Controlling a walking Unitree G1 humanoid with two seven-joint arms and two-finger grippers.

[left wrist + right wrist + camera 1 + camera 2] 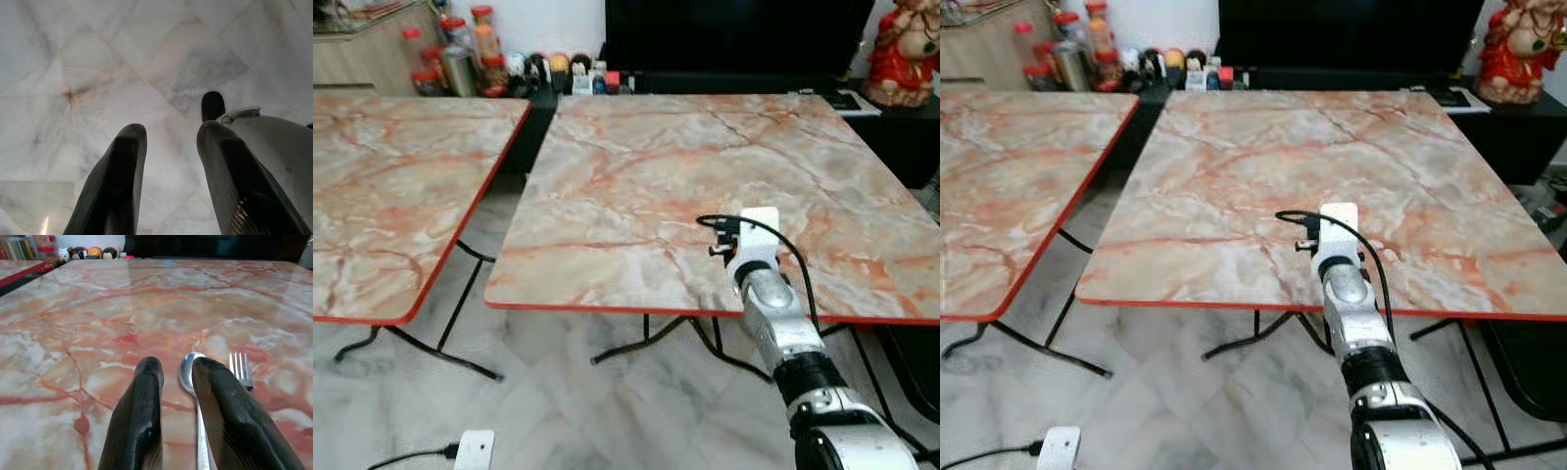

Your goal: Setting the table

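A second marble-topped table point(391, 186) stood on the left, apart from the main table point(636, 176). Jars and small bottles point(460, 54) crowded a low shelf behind them. The left gripper point(168, 161) hung over the pale floor point(98, 73), its fingers a little apart and holding nothing. On the main table, near its front edge, the right gripper point(176, 382) hovered with its fingers slightly parted and empty. A spoon point(188, 372) lay flat just under its tips, and a fork point(240, 369) lay beside the spoon, on its right.
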